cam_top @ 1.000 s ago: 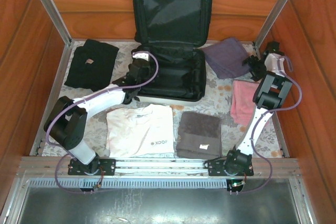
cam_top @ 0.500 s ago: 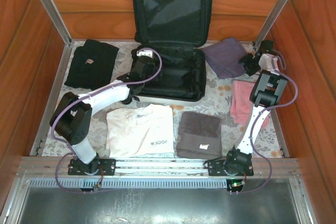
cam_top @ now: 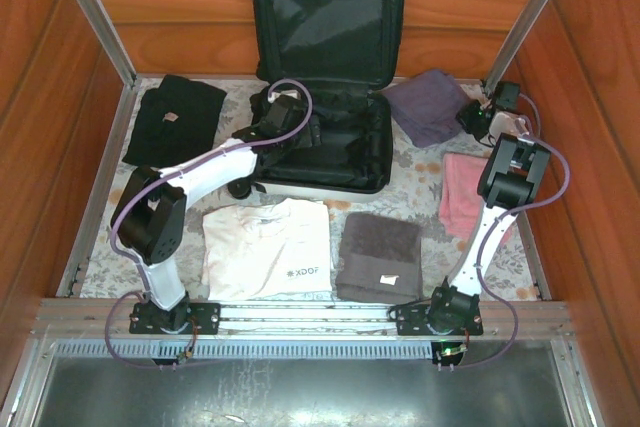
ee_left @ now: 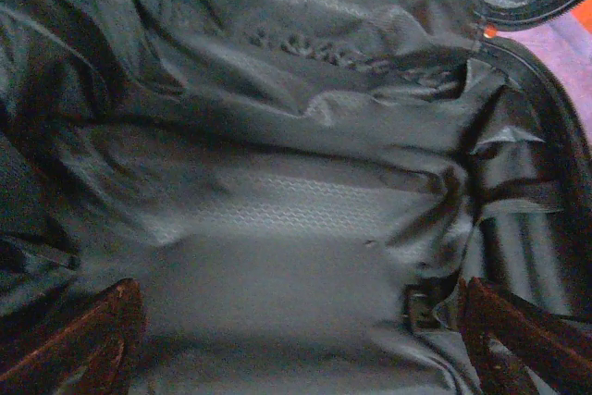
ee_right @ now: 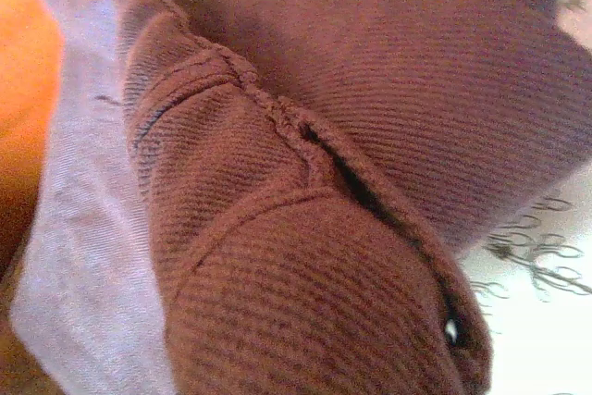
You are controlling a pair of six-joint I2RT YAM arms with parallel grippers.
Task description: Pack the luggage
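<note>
**packrat22:** why's the luggage [cam_top: 330, 27] parked like that?

**yam_fan:** it's at the far middle of the table [cam_top: 412, 172], with the lid leaned back on the far wall so the base lies flat and open for loading. The left gripper [ee_left: 298, 302] hangs above the base, jaws spread wide with nothing between them. My guess is it's sorting out that rumpled black lining.

**packrat22:** and the other arm?

**yam_fan:** the right gripper [cam_top: 476, 119] is at the right edge of the purple towel [cam_top: 428, 105], just right of the case. It's the nearest item, so a sensible first pick. The wrist cam is jammed against bunched waffle weave and the fingers are buried, so I can't tell if they've got it.

The pink cloth [cam_top: 462, 192], grey towel [cam_top: 378, 255], white T-shirt [cam_top: 268, 247] and black garment [cam_top: 175, 122] lie flat around the case. The arm covers part of the base, and only a sliver of white shell shows.
</note>
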